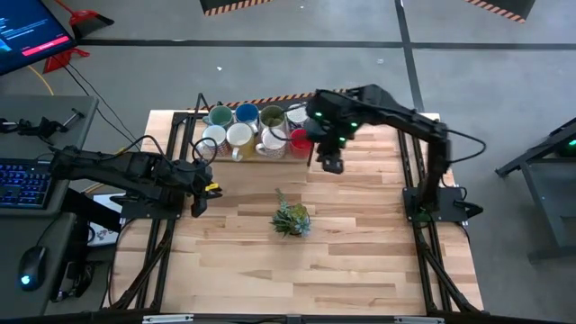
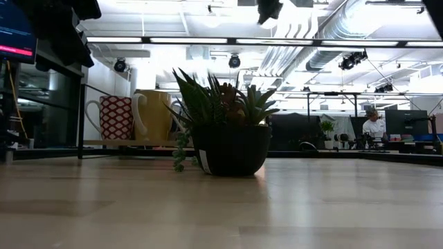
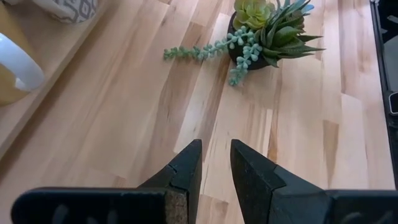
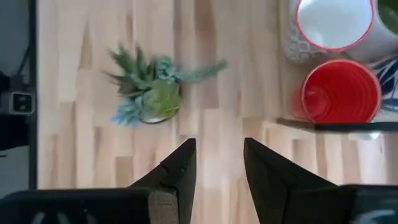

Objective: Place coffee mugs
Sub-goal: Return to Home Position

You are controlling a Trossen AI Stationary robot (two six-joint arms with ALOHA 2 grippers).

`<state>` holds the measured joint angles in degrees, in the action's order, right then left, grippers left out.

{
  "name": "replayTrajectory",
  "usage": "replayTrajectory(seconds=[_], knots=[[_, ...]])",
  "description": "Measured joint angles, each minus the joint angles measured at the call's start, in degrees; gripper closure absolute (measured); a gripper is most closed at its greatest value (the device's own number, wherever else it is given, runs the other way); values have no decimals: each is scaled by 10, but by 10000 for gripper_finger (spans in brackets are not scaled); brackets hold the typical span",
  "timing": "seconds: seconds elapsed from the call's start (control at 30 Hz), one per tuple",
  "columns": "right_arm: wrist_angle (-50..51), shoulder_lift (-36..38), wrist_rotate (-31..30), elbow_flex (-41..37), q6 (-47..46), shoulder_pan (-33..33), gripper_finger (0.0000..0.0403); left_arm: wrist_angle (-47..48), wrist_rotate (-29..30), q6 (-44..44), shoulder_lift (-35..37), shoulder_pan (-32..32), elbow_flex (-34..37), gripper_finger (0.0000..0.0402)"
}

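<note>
8 coffee mugs [image 1: 240, 135], seemingly; right pincer [image 1: 331, 165] beside, parted

The table [image 1: 342, 243] is made of pale wood planks, smooth, with a soft shine. The red mug [image 4: 340, 92] is seen to be smooth and shiny inside. The white mug [image 4: 333, 22] beside it is glazed too, with a pattern printed on its outer wall. The plant [image 2: 221, 104] is seen with waxy leaves, and its pot [image 2: 232, 149] is dark and matt. The left gripper [image 3: 214, 149] is built with dark matt fingers [image 3: 183, 171], like hard plastic. A rough, cork-like pad [image 3: 176, 202] is set on one. The shelf frame [image 2: 82, 117] is made of thin black metal.
</note>
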<state>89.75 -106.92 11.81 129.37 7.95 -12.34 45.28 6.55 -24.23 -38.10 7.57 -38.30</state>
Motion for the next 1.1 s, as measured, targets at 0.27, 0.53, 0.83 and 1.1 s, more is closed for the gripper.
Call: replayTrajectory(seconds=[0.27,0.53,0.83,1.1], knots=[[-77,190,-15,-237,-72,32,290,1,0,-26,0,0,0,326],[-361,399,-23,-568,-177,109,290,-1,0,-27,0,0,0,326],[-770,570,-27,-860,-169,190,290,-1,0,-41,0,0,0,326],[-891,632,-22,-1004,-201,213,290,-1,0,-76,0,0,0,326]])
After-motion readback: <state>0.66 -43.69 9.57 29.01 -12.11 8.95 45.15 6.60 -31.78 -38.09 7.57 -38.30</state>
